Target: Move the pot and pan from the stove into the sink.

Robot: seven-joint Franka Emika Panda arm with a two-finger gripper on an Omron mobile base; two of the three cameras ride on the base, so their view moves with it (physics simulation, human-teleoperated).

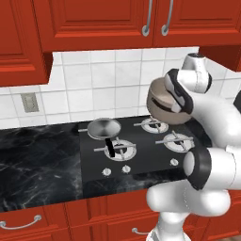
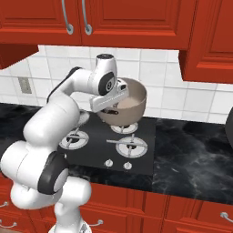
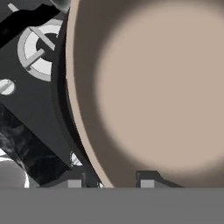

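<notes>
Two pieces of cookware on show, and the big one is off the ground! The pot [image 2: 129,106], beige-grey with a pale inside, hangs tilted in the air above the rear burners of the stove [image 2: 113,152], clear of the grates. The claw [image 2: 109,103] is clamped on its rim at the near left side, and the hand view confirms it: one dark fingertip [image 3: 75,181] sits outside the wall, the other inside, with the rim [image 3: 83,131] running between them and the pale interior looming large.

From the left base view the pot [image 1: 162,107] shows its brown wall and part of its inside, tipped up against the white wrist, high over the back right burner [image 1: 154,125]. Over on the stove's left side the pan [image 1: 104,128] sits on its grate, shiny silver bowl toward the wall, black handle [image 1: 111,148] pointing at the front edge and lying across the front left burner. Pot and pan are well apart.

Small silver knobs [image 1: 126,168] line the stove's front. The black marbled table [image 1: 37,160] stretches away on both sides, white tile behind it with a wall outlet [image 1: 29,102], red cabinets [image 2: 136,20] above.
</notes>
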